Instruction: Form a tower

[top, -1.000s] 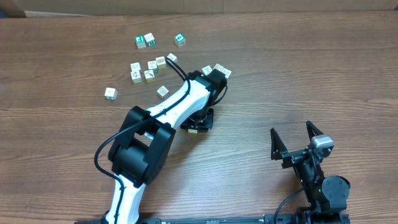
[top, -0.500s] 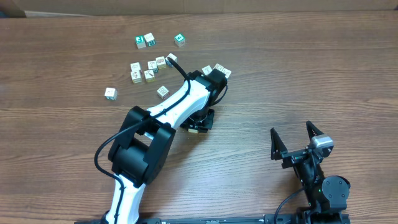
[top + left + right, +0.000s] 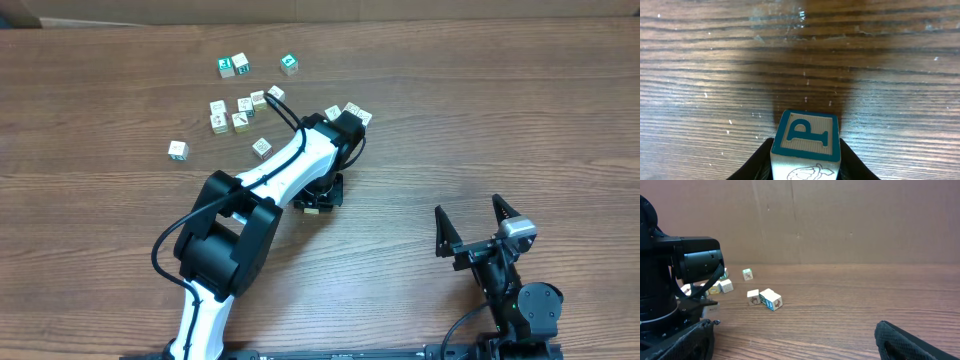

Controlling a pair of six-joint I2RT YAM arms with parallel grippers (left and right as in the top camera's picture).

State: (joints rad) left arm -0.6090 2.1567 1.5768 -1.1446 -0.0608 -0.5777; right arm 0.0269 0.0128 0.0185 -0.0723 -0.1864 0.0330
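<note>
Here the tower (image 3: 314,207) shows only as one cream block, the P cube (image 3: 806,137), standing near the middle of the bench (image 3: 520,110). Whether another cube lies beneath it cannot be told from either view. The left gripper (image 3: 318,197) reaches in from the near edge on its white arm and is closed on the P cube. In the left wrist view its dark fingers (image 3: 756,164) press against both sides of the block, whose teal-framed letter face points sideways and whose near face carries a line drawing. The right gripper (image 3: 470,222) stands apart near the near right corner, its fingers (image 3: 914,340) spread wide with nothing between them. Loose cubes (image 3: 244,105) lie scattered toward the far edge, left of centre, with two green-faced ones (image 3: 232,66) farthest back. A further three sit just beside the left arm's wrist, and the right wrist view shows two cubes touching (image 3: 765,299).
</note>
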